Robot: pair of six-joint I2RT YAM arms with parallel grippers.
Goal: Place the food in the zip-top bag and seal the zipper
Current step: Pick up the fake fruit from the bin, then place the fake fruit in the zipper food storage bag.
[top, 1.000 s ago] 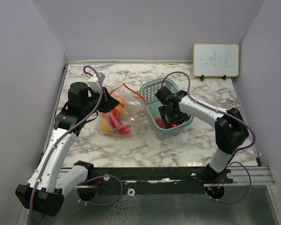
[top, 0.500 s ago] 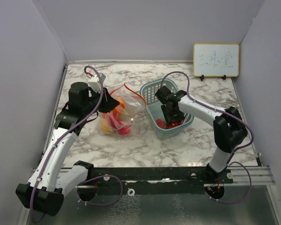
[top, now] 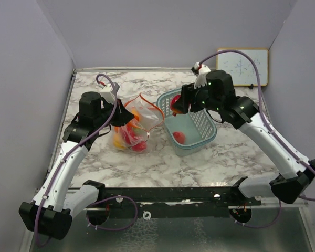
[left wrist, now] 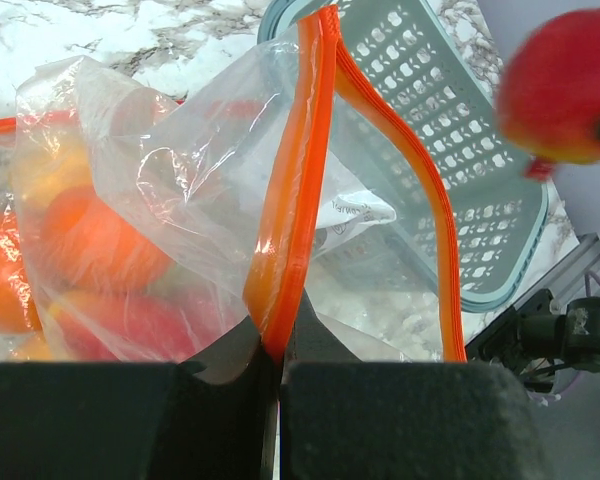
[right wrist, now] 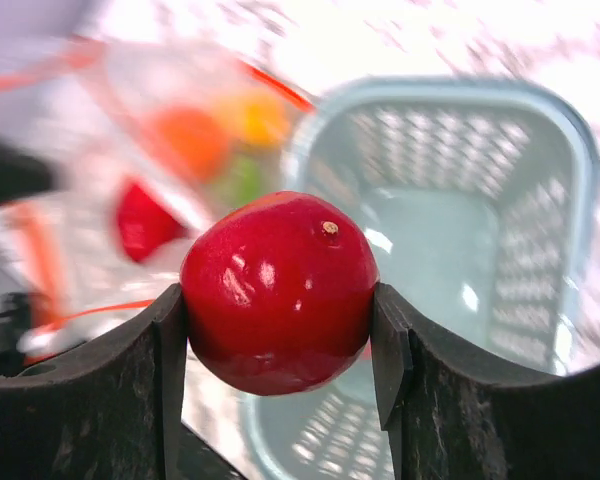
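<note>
My right gripper (right wrist: pixel 280 320) is shut on a glossy red toy fruit (right wrist: pixel 278 290) and holds it in the air over the left rim of the teal basket (top: pixel 199 137); the fruit also shows in the top view (top: pixel 175 104). One red fruit (top: pixel 179 137) lies in the basket. My left gripper (left wrist: pixel 278 345) is shut on the red-orange zipper strip (left wrist: pixel 292 200) of the clear zip-top bag (top: pixel 135 126), holding its mouth up and open. Orange, yellow and red fruits (left wrist: pixel 90 250) lie inside the bag.
A small whiteboard (top: pixel 242 67) leans on the back wall at the right. Grey walls close in the marble table (top: pixel 163 163) on three sides. A black rail (top: pixel 168 195) runs along the near edge.
My right gripper has risen out of the basket with a red fruit and moved back and left toward the bag. The left gripper still holds the zipper strip.
</note>
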